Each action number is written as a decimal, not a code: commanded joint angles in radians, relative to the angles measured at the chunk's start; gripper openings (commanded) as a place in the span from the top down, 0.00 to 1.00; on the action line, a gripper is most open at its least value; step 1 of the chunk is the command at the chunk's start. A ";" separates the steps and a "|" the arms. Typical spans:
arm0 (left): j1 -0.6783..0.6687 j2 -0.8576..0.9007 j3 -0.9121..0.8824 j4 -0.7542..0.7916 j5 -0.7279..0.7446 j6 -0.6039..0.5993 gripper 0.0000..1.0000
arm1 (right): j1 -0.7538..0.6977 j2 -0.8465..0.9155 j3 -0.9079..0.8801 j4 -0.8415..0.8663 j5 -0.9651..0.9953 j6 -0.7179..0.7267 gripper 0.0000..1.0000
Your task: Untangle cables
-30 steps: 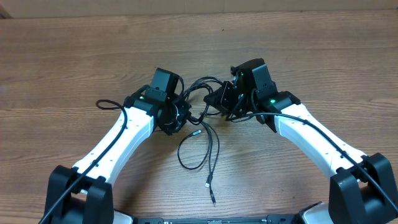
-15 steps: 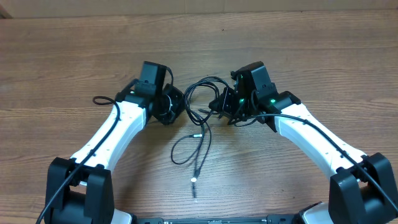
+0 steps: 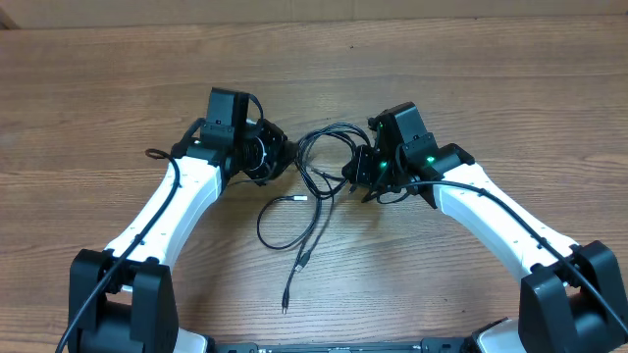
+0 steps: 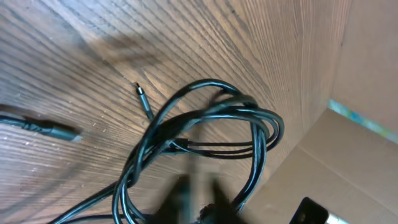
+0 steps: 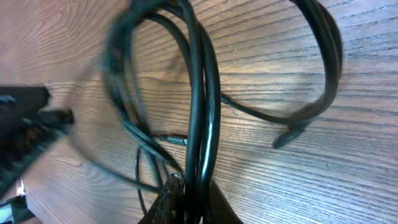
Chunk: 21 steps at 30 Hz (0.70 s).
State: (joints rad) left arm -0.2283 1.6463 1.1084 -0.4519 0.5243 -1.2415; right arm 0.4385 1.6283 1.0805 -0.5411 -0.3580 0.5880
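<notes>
- The cables [image 3: 329, 127] are held up above the wooden table [image 3: 98, 78] as a looped bundle, with loose strands trailing from it toward the robot's base.
- The right gripper [image 3: 355, 167] sits at the bundle's right edge. Its jaws are clamped narrow on several strands of the cables. In the right wrist view those strands run together down between its fingers.
- The left gripper [image 3: 280, 157] sits just beside the bundle's left edge. The left wrist view shows only a dark blur at its lower edge, so I cannot tell whether the narrowly open jaws grip a strand.
- Below the bundle one strand curls into an open loop, and a silver plug tip [image 3: 302, 199] lies near the loop's top.
</notes>
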 commanded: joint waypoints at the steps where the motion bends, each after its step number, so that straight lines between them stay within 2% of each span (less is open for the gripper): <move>1: -0.015 0.007 0.022 -0.051 -0.020 0.099 0.25 | -0.001 0.002 0.025 0.005 0.010 -0.021 0.92; 2: -0.042 0.011 0.021 -0.087 -0.082 0.106 0.00 | -0.001 0.002 0.025 0.005 0.009 -0.020 0.92; 4: -0.063 0.016 0.021 -0.095 -0.122 0.122 0.00 | -0.001 0.002 0.025 0.005 0.009 -0.020 0.92; 8: -0.126 0.033 0.021 -0.094 -0.187 0.154 0.33 | -0.001 0.002 0.025 0.004 0.008 -0.016 0.92; 11: -0.158 0.062 0.021 -0.092 -0.273 0.153 0.46 | -0.001 0.002 0.025 0.004 0.003 -0.016 0.92; 16: -0.165 0.143 0.021 -0.071 -0.326 0.154 0.51 | -0.001 0.002 0.025 -0.008 -0.002 -0.017 0.92; 21: -0.165 0.216 0.021 0.000 -0.341 0.173 0.44 | -0.001 0.002 0.025 -0.018 -0.002 -0.017 0.90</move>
State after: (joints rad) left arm -0.3931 1.8202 1.1137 -0.4793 0.2253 -1.0954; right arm 0.4385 1.6283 1.0805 -0.5625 -0.3599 0.5758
